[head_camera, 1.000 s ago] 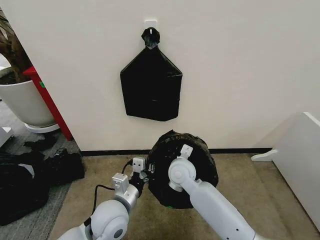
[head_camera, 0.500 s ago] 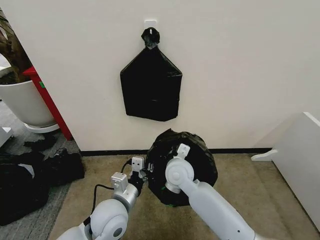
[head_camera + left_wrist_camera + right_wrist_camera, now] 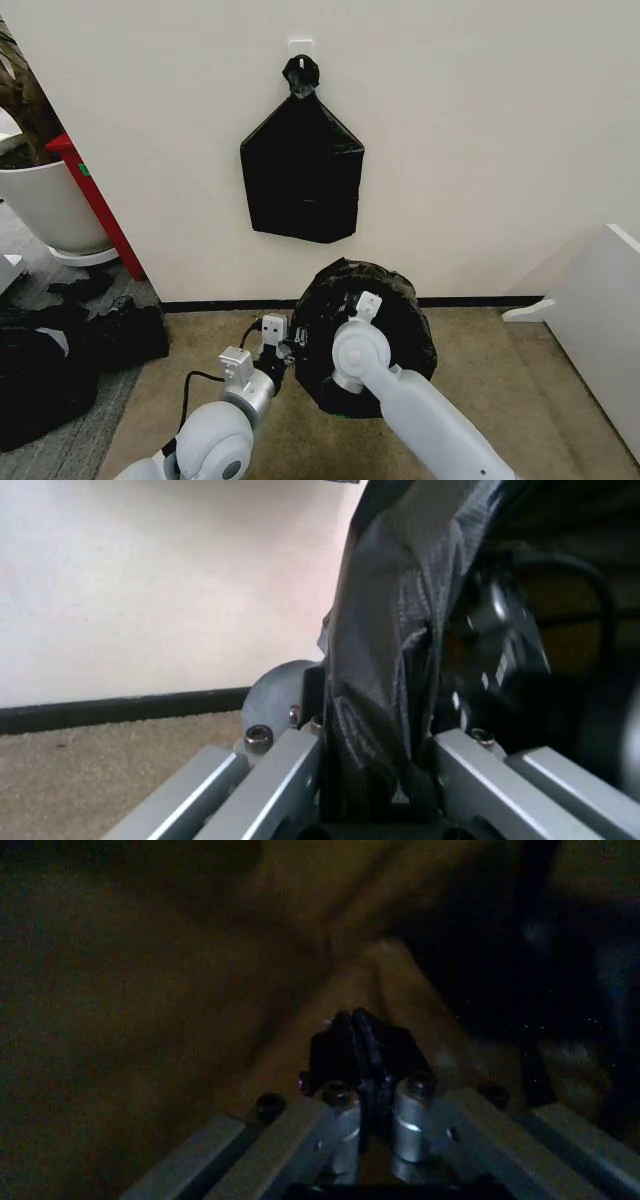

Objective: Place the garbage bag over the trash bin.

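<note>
Plastic, black and crinkly, makes the round form above the carpet by the wall: the garbage bag is held open in the air, with no trash bin in sight. The left gripper sits at the bag's left side, and in the left wrist view its fingers are clenched on a fold of the garbage bag. The right arm reaches into the bag from above; the right gripper, seen in dim brownish light inside, has its pads pressed together with nothing visible between them. A flat black bundle of bags hangs on the wall above.
</note>
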